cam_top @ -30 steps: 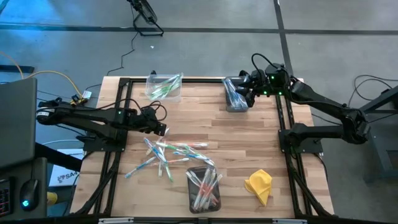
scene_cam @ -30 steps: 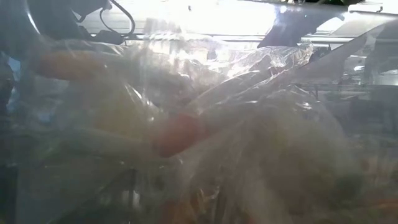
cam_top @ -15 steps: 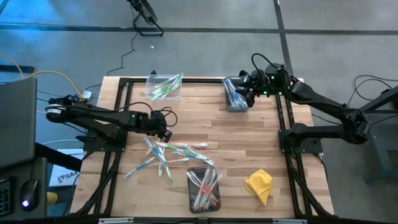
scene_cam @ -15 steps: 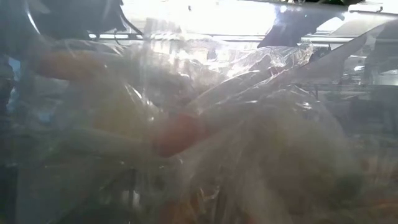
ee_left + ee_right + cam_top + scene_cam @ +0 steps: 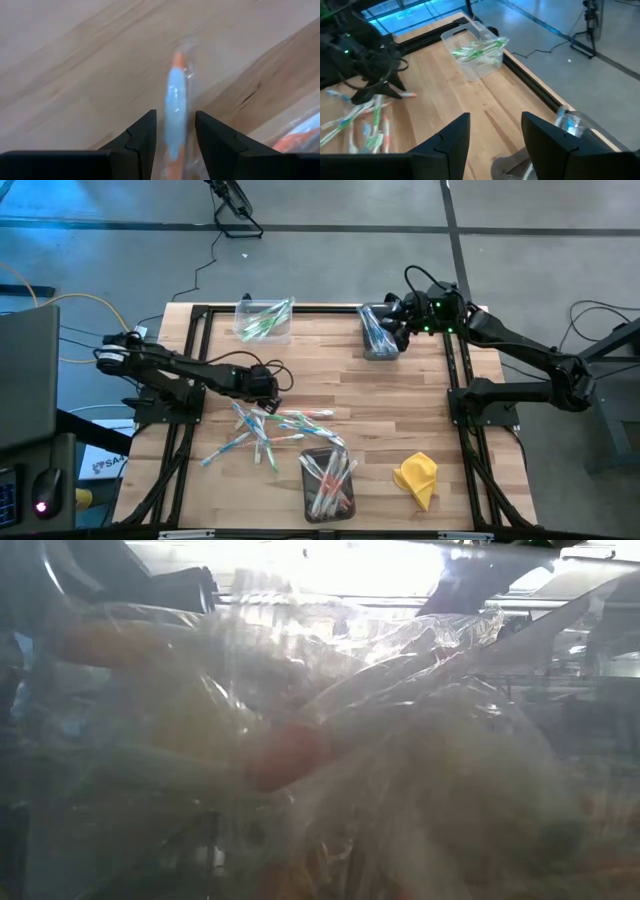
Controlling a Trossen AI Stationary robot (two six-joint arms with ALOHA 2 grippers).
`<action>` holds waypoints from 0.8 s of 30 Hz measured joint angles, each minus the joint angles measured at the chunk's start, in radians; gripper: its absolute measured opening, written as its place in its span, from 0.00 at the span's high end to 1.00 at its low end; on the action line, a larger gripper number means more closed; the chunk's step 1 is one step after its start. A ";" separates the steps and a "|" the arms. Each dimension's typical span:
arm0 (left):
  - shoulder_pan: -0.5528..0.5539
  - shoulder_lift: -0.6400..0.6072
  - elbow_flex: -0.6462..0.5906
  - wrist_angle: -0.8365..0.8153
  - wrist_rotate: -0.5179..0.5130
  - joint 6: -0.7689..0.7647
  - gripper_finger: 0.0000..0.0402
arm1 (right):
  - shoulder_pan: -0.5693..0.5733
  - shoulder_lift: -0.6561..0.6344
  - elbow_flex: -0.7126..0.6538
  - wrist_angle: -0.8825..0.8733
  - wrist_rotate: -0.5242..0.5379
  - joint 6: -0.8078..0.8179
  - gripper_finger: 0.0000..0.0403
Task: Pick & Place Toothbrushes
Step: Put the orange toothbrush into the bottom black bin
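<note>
Starting at the left edge of the wooden table (image 5: 400,410), which is pale butcher-block with visible plank seams and a black metal frame around it. The left gripper (image 5: 272,389) reaches in from that side and sits low over the boards, just at the far end of the loose pile. In the left wrist view its two dark wedge-shaped fingers (image 5: 142,137) are spread a bit, with a pink-and-blue toothbrush (image 5: 175,107) in crinkly clear wrap lying between them. I can't tell if they're actually pinching it or just straddling it.

The loose toothbrushes (image 5: 265,430) are a scattered heap of thin white sticks with green, blue and pink bits, lying criss-cross a little left of the table's middle, toward the near edge.

At the far edge, left of centre, is a clear rectangular bin (image 5: 263,321) holding green-accented ones. Near the near edge, around the middle, a darker-looking see-through bin (image 5: 328,482) holds pink-red ones.

Further right, at the far edge, another clear bin (image 5: 378,332) holds blue-ish sticks, and the right gripper (image 5: 400,320) hovers right at it, fingers apart and nothing between them in its wrist view.

Toward the near right corner sits a crumpled yellow cloth (image 5: 417,478), soft and folded up on itself.

The low view is just glare through wrinkly clear plastic, nothing readable.
</note>
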 joint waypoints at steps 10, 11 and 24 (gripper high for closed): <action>-0.001 0.061 0.003 0.026 0.003 0.000 0.67 | 0.000 0.000 0.000 -0.001 0.017 0.000 0.57; -0.001 0.061 0.003 0.027 0.005 0.000 0.67 | 0.000 0.000 0.000 -0.001 0.017 0.000 0.57; 0.000 0.064 0.002 0.028 0.028 0.000 0.67 | 0.000 0.000 0.000 -0.001 0.017 0.000 0.57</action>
